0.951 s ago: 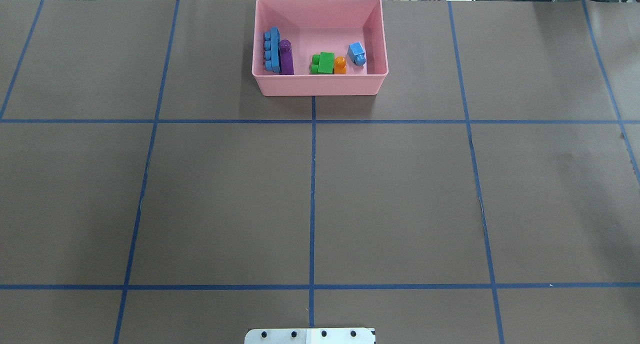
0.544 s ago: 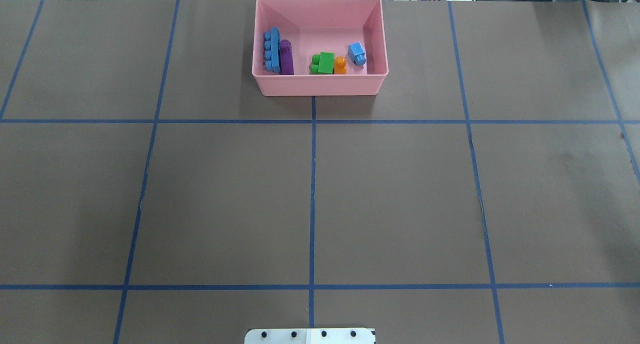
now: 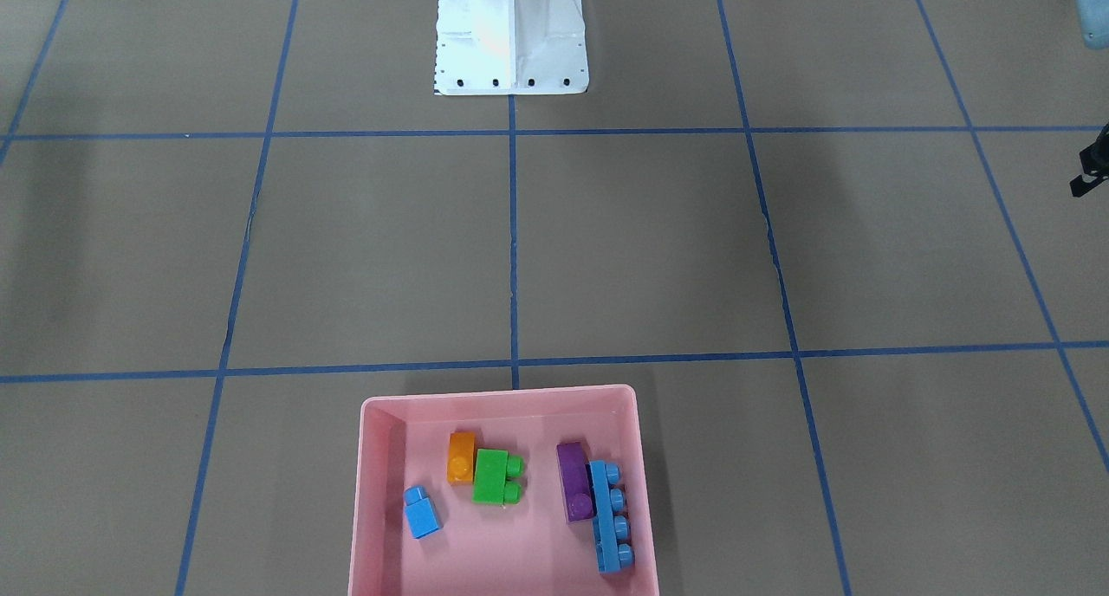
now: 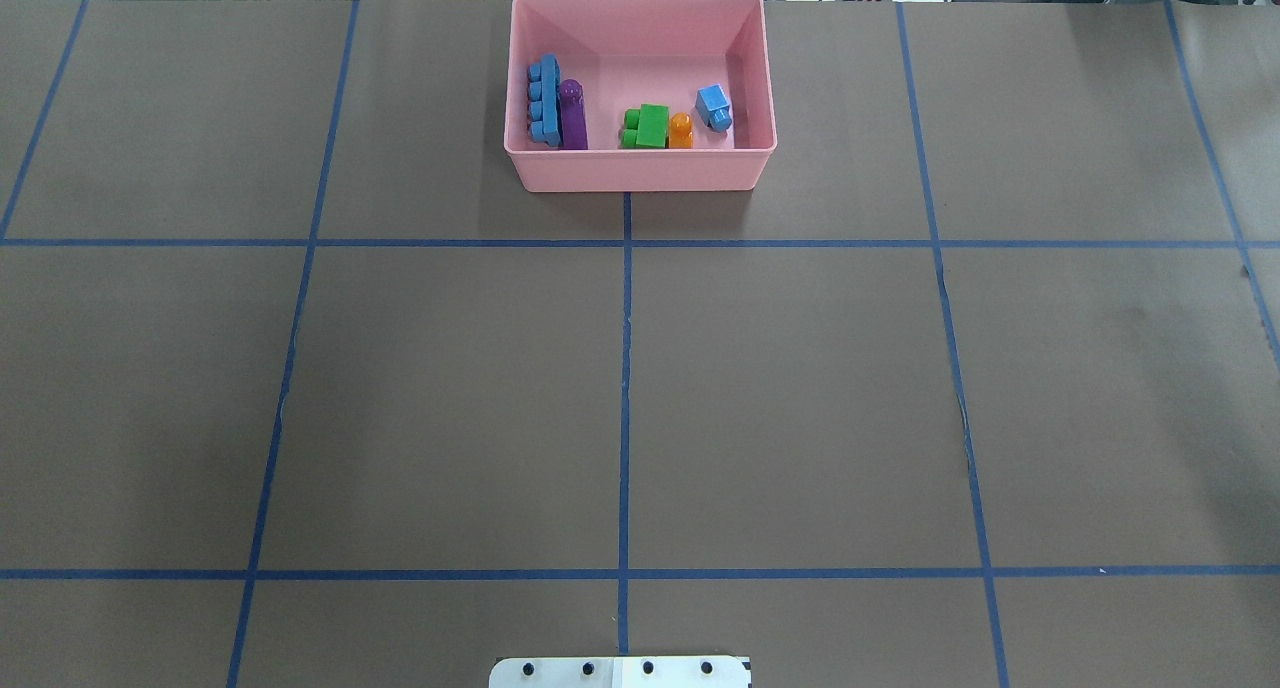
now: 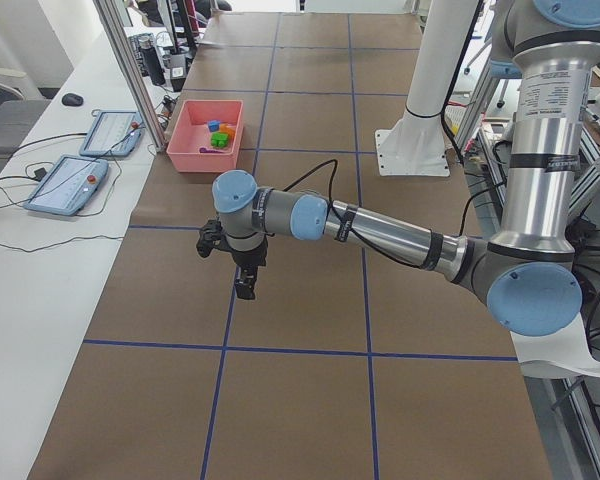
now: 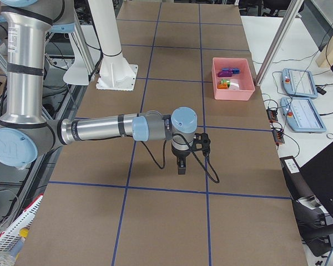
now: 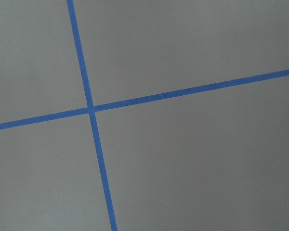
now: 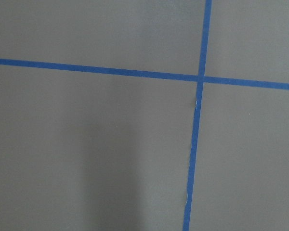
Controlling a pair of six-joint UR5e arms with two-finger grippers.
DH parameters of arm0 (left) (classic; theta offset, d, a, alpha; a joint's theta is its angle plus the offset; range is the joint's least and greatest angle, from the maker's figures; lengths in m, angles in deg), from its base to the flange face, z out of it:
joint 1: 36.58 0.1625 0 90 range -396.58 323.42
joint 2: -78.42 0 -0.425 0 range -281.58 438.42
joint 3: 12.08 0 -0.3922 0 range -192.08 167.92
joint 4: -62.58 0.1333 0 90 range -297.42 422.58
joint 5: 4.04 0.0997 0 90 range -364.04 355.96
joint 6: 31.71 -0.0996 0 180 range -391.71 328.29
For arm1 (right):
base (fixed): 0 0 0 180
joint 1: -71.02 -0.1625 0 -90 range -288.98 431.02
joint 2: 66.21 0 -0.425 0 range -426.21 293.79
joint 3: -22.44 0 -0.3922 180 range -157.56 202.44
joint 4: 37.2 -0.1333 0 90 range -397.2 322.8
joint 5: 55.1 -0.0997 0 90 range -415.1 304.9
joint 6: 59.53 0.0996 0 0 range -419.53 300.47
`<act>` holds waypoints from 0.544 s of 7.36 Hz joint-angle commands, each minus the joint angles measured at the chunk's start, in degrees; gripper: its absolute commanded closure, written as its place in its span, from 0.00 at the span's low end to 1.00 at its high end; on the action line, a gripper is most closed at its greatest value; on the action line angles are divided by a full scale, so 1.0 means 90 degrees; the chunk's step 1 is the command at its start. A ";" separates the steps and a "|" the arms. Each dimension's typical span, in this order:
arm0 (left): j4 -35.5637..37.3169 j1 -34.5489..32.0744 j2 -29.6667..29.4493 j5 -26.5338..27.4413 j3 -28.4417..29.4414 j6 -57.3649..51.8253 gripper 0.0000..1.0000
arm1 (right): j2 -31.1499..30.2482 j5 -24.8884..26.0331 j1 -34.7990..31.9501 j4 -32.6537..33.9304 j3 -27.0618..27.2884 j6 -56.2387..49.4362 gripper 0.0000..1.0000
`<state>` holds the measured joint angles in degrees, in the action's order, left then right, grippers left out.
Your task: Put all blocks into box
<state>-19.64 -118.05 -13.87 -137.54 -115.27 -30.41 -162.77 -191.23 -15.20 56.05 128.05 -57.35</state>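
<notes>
Jaws of left gripper (image 5: 243, 288), right gripper (image 6: 181, 168): opening indiscernible.

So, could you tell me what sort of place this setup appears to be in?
Most likely a robotics lab workcell: a table covered in brown paper with a blue tape grid, an industrial arm reaching over it, and two teach pendants on the white side bench.
</notes>
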 commanded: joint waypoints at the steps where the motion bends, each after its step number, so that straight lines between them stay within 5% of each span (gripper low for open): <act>1: 0.0005 -0.0001 -0.0047 -0.0020 -0.0008 0.0012 0.00 | 0.0045 0.0037 0.0000 -0.0010 0.0023 0.0002 0.00; 4: -0.0015 -0.0001 -0.0067 -0.0050 -0.0038 -0.0007 0.00 | -0.0014 0.0037 0.0000 -0.0010 -0.0025 0.0002 0.00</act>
<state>-19.70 -118.05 -14.47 -137.94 -115.51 -30.43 -162.67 -190.91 -15.20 56.00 128.00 -57.34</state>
